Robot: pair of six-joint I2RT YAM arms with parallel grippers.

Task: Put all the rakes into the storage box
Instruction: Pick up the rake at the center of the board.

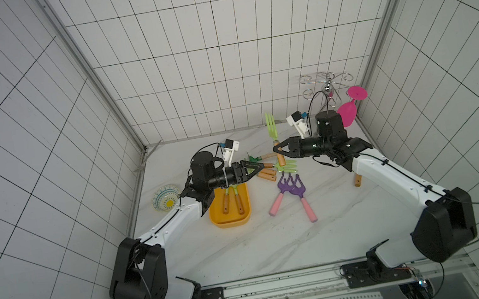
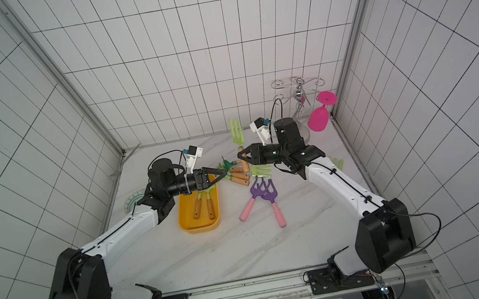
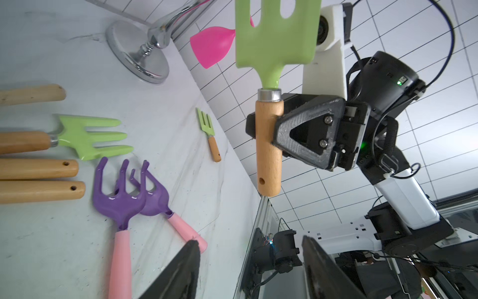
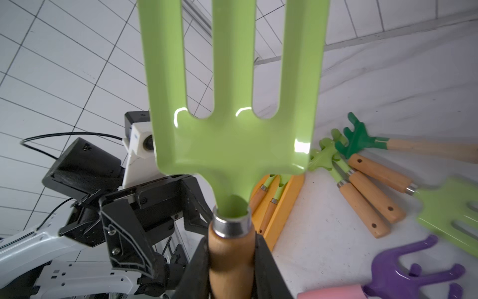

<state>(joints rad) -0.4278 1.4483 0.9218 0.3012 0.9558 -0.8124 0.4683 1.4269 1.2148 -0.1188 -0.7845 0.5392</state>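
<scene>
One green rake (image 1: 271,128) clamped by right gripper (image 1: 277,149), we note; storage box (image 1: 231,223) at its 7 o'clock; left gripper (image 1: 259,169) agape.

The left arm (image 1: 174,223) hides the heads of two wooden-handled rakes (image 1: 239,205) lying in the shallow yellow-orange plastic tub (image 1: 231,222).

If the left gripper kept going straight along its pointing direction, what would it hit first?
Most likely the wooden handle of the light-green rake, held in the air by the right gripper. The open left gripper faces it in its wrist view; whether heights match is unclear.
</scene>
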